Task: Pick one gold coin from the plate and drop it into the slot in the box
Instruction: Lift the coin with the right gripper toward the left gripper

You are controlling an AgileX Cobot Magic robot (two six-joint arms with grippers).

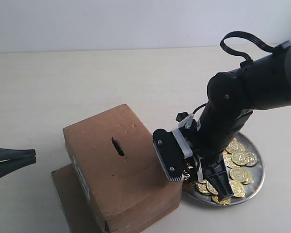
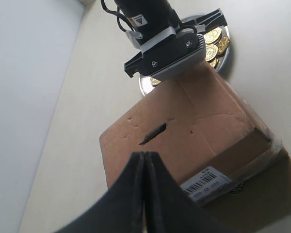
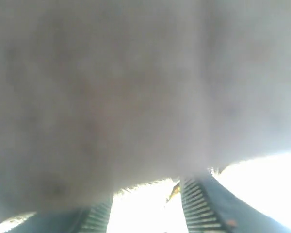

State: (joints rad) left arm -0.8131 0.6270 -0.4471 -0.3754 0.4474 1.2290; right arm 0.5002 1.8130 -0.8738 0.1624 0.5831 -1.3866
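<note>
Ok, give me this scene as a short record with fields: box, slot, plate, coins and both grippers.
box: brown cardboard, standing on a flat cardboard sheet
box slot: dark slit in the top face, uncovered
plate: silver, beside the box
gold coins: piled on the plate
right gripper: down over the coins, fingers apart; a grip cannot be told
left gripper: shut, empty, apart from the box

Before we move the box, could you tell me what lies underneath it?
A flat brown cardboard sheet juts out from under the box; how far it extends beneath is hidden.
</note>
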